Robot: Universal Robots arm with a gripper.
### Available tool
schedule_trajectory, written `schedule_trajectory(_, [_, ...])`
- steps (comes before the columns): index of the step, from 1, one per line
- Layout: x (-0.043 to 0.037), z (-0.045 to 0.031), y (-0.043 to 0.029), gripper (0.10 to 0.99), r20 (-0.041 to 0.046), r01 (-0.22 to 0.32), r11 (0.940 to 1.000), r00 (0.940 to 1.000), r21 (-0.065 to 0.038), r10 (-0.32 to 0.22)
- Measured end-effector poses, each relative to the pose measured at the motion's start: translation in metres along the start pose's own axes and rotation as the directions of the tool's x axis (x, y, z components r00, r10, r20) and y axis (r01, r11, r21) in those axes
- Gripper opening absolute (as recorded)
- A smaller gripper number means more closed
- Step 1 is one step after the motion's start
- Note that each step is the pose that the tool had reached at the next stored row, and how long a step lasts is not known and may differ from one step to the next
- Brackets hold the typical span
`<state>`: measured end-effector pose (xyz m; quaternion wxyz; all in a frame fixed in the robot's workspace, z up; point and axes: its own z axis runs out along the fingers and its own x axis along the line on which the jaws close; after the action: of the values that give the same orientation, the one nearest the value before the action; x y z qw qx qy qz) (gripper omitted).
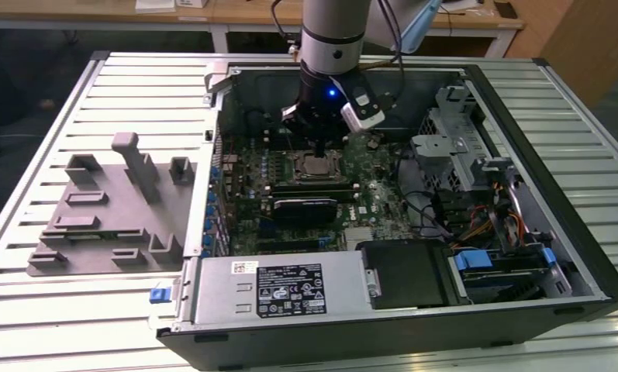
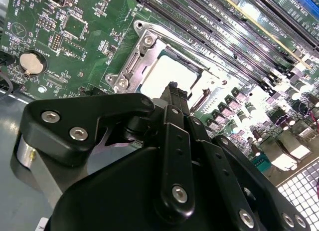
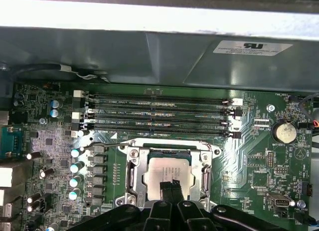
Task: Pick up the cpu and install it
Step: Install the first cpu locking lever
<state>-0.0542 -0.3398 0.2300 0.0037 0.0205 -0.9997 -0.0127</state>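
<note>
The cpu, a silver square chip, lies flat inside the metal socket frame on the green motherboard of the open computer case. In both wrist views my gripper hangs right above the cpu's near edge. Its two black fingers are pressed together with nothing between them. The second wrist view shows the cpu just past the tip of the gripper. In the exterior view the gripper points straight down onto the cpu in the middle of the case.
Several memory slots run beside the socket, with a coin battery to one side. The case wall stands close behind the arm. A drive cage and cables crowd the exterior view's right. A grey fixture block lies outside on the slatted table.
</note>
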Motion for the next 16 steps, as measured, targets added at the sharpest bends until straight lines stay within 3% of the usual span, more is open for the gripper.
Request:
schedule_trajectory(8, [0.0042, 0.0001, 0.0002, 0.106, 0.0001, 0.0, 1.0, 1.0, 0.0, 0.0])
schedule_trajectory(16, [0.0211, 0.0002, 0.0008, 0.106, 0.0001, 0.0, 1.0, 1.0, -0.001, 0.0])
